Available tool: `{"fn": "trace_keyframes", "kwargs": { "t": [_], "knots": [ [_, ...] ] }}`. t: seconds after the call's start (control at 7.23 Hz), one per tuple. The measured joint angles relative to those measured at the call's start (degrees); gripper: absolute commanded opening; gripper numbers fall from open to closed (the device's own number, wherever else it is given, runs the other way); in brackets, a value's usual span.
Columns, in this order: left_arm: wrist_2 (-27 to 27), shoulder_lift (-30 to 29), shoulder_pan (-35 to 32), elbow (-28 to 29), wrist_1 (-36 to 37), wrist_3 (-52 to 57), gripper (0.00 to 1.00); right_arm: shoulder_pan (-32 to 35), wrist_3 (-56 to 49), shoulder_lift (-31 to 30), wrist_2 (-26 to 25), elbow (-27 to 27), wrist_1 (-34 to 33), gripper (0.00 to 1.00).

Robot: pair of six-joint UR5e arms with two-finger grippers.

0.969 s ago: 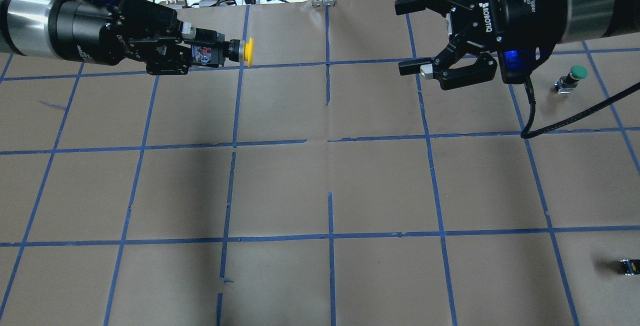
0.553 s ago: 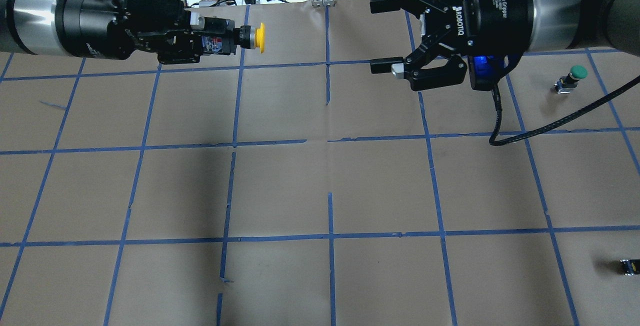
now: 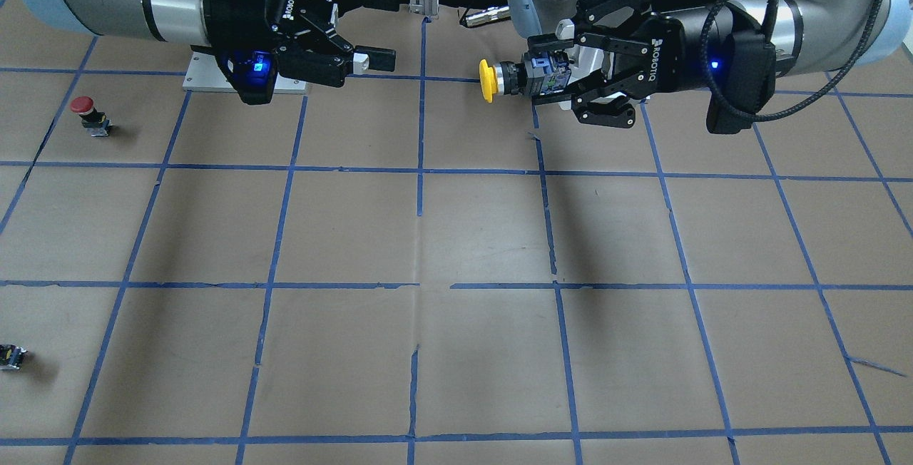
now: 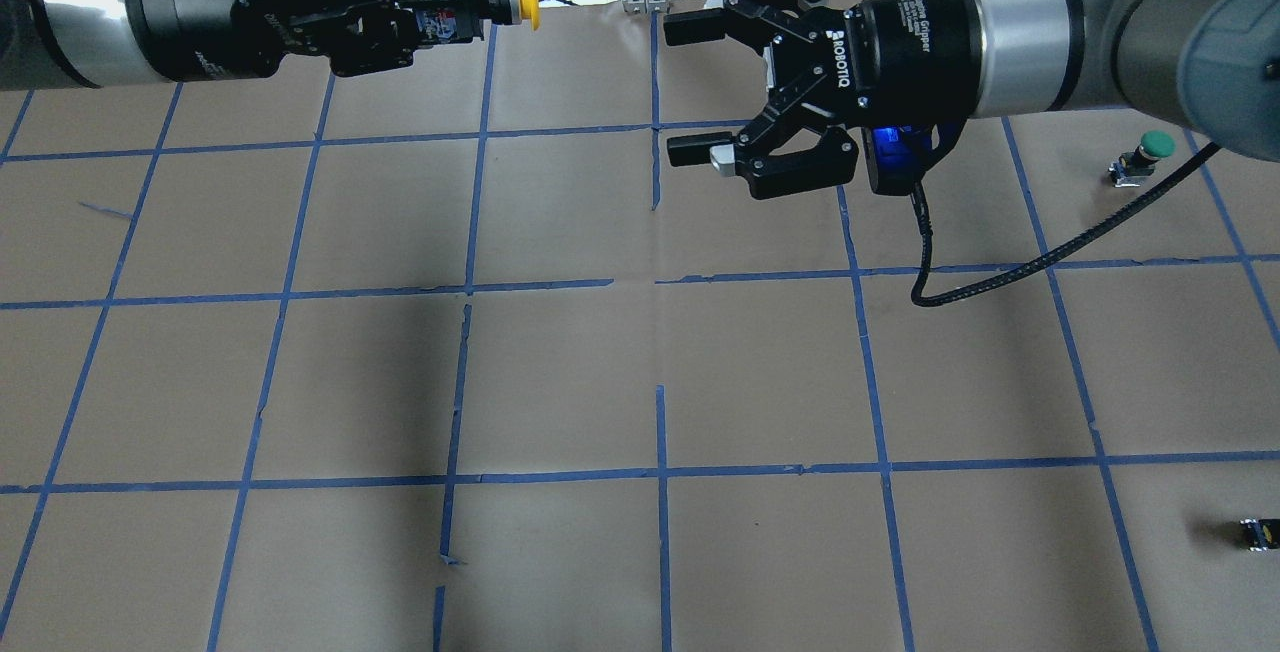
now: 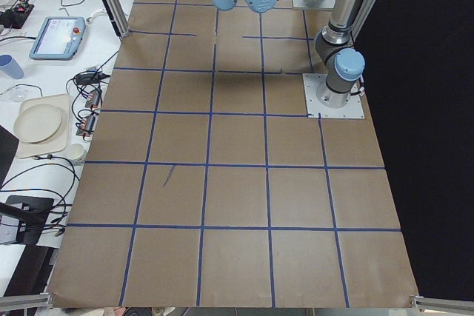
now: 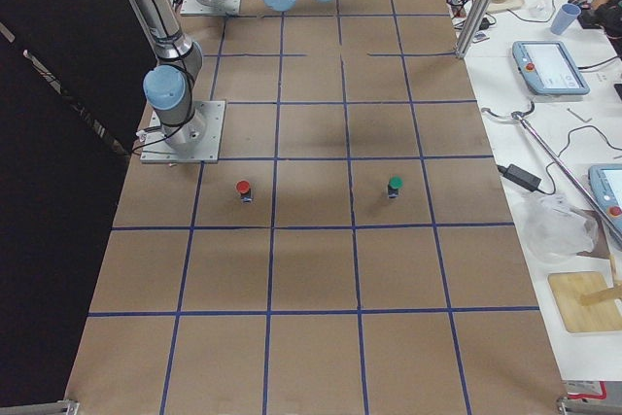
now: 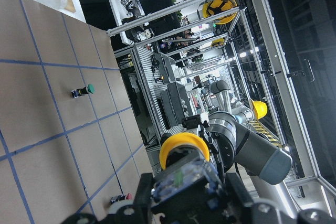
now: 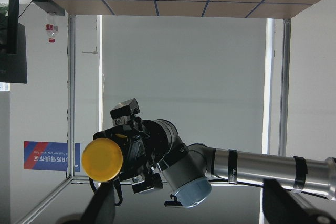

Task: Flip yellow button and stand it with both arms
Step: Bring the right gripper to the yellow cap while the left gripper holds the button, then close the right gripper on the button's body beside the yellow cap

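Above the bench [image 3: 456, 237], left fingers [image 3: 546, 74] held your yellow button [image 3: 487, 80]; wide right fingers [image 3: 378, 30], closing off-line, could dislodge it.

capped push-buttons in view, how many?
3. Yellow button held midair in the left gripper; red button and green button on the table, robot's right side. Buttons cut off by the frame not counted again.
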Motion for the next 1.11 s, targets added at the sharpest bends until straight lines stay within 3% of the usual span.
{"fn": "trace_keyframes", "kwargs": {
  "t": [0.28,0.83,1.11],
  "knots": [
    [-0.17,0.21,-0.39,-0.1,-0.22,0.18,0.21,0.65,4.18,1.06,1.62,-0.19,-5.69,0.98],
    [-0.08,1.21,-2.82,-0.07,-6.72,0.2,0.21,5.18,28.96,6.79,2.21,-0.11,-33.17,0.98],
    [-0.24,1.29,-4.25,-0.07,-7.04,0.25,0.21,5.45,34.82,7.02,1.91,-0.2,-36.6,0.98]
  ]
}}
